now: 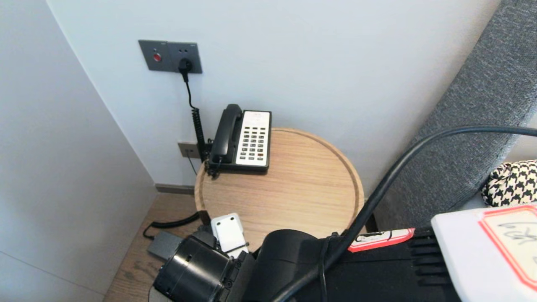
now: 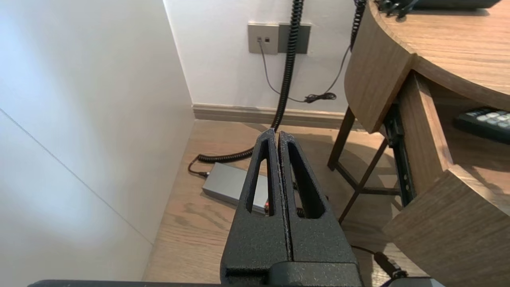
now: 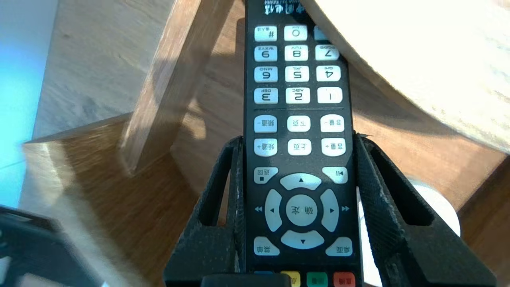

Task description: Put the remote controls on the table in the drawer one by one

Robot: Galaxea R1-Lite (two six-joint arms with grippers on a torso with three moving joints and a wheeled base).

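The right pincer (image 3: 299,137) clamps the remote (image 3: 297,79) across its width, so it juts forward. The left pincer (image 2: 275,133), pressed together, hangs idle beside the surface (image 2: 438,48).

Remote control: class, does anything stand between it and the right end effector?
Nothing visible does. The right end effector has the remote control directly between its fingers, touching both long edges.

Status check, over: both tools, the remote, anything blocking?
Right tool clamped on remote by its sides. Left tool shut, empty, high over floor. Tabletop rim overhangs remote's far corner.
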